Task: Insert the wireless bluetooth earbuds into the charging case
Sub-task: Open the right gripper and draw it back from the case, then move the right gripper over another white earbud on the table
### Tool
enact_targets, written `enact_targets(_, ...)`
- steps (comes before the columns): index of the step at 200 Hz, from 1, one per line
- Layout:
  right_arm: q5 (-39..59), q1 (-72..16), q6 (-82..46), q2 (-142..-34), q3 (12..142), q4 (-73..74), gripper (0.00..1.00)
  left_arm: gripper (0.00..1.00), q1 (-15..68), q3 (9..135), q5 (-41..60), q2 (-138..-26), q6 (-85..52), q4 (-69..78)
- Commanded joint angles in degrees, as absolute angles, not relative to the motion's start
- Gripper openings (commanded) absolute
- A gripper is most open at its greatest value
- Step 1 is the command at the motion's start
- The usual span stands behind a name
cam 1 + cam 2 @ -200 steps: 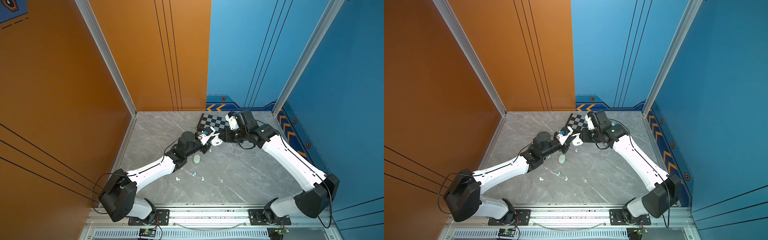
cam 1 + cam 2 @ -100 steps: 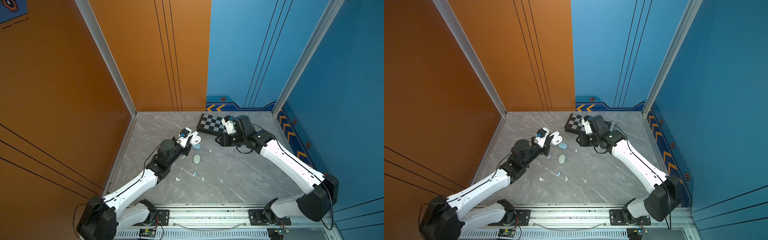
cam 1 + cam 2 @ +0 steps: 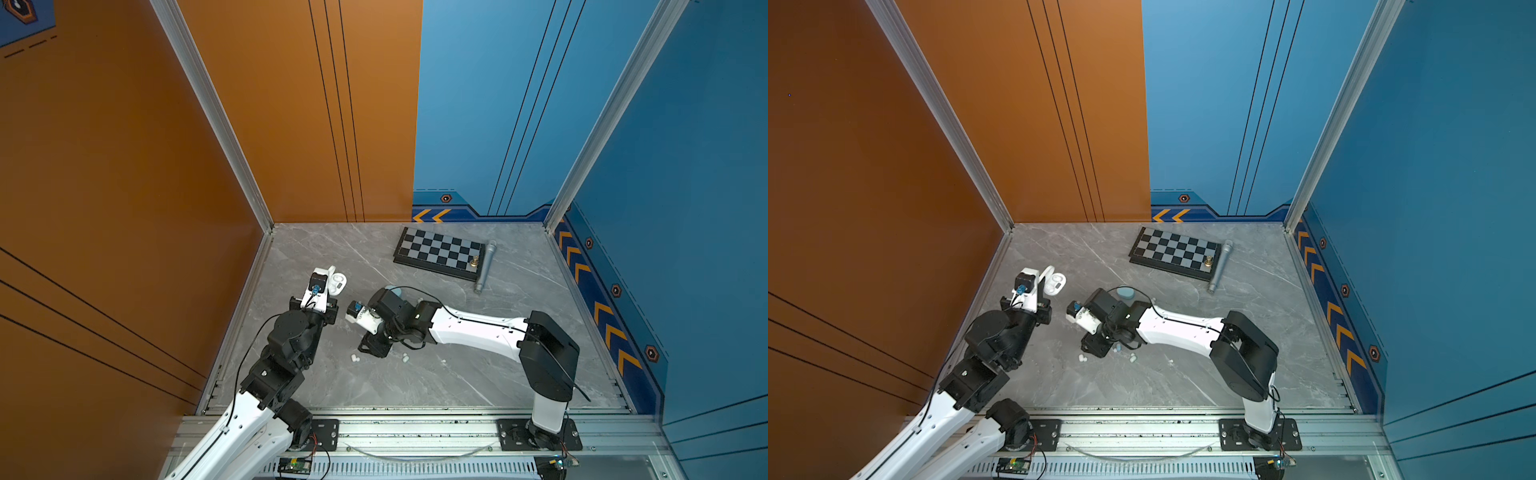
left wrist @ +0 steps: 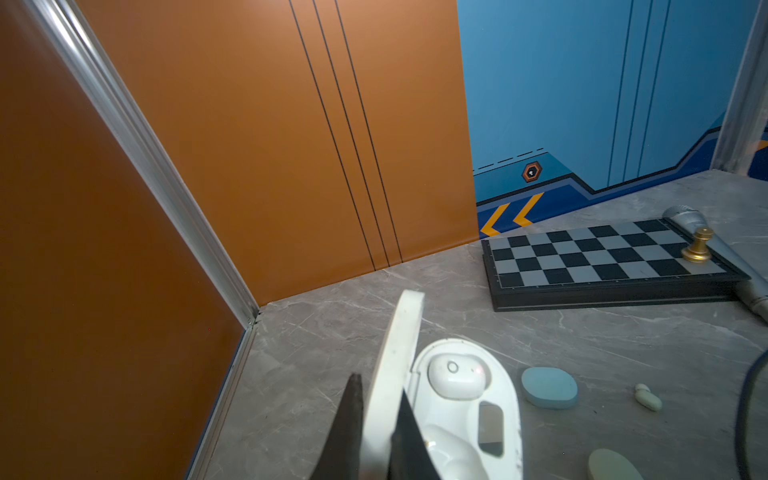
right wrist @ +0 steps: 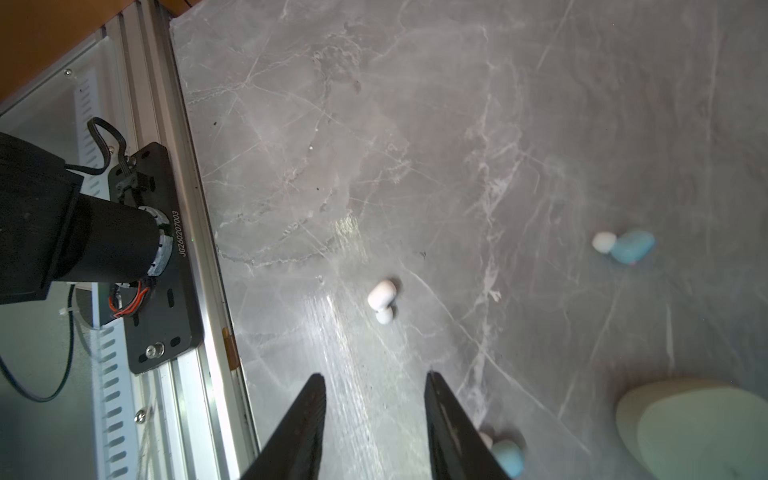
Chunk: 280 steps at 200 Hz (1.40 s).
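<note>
My left gripper (image 4: 378,386) is shut on the raised lid of the open white charging case (image 4: 461,399), seen near the left wall in both top views (image 3: 337,282) (image 3: 1054,284). A white earbud (image 4: 457,376) sits in one slot of the case. My right gripper (image 5: 375,375) points down at the table with its jaws open and nothing between them, a short way from a loose white earbud (image 5: 381,299) (image 3: 354,358). Light blue earbuds (image 5: 627,246) (image 5: 507,455) lie beside it on the marble. Another pale earbud (image 4: 648,397) lies further back.
A closed blue case (image 4: 548,386) (image 3: 1125,293) and a pale green case (image 5: 698,428) lie near the right arm. At the back stand a chessboard (image 3: 438,253) with a gold piece (image 3: 473,262) and a microphone (image 3: 485,266). The metal rail (image 5: 199,257) borders the table's front.
The left arm has drawn back toward the left wall, carrying the white case. The right arm has swung from near the chessboard to the front middle, turned downward, and its jaws have spread.
</note>
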<state>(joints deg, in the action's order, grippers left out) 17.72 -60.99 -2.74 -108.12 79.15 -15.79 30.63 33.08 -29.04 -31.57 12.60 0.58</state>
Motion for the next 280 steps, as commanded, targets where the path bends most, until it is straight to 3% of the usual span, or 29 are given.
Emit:
enact_targets(1,14.71,-62.10,-2.15,-111.61,79.24,-4.71,0.45,0.00,30.13,33.46,-35.40,-28.68,12.70,-7.15)
enact_targets(44,7.99,-63.72,-0.79,-116.34,81.57,-5.37,0.51,0.00,30.07,34.40,-35.60,-26.63,12.70,-10.27)
enact_targets(112,8.90,-64.66,1.75,-120.68,81.39,-6.49,0.54,0.00,30.08,34.94,-33.59,-28.29,12.22,-10.28)
enact_targets(193,8.08,-64.98,3.13,-124.01,82.78,-7.75,0.47,0.00,30.10,36.55,-32.92,-29.09,12.47,-13.37)
enact_targets(280,2.36,-65.65,7.24,-120.30,79.01,-11.51,0.41,0.00,30.14,35.55,-31.96,-30.20,10.52,-11.74)
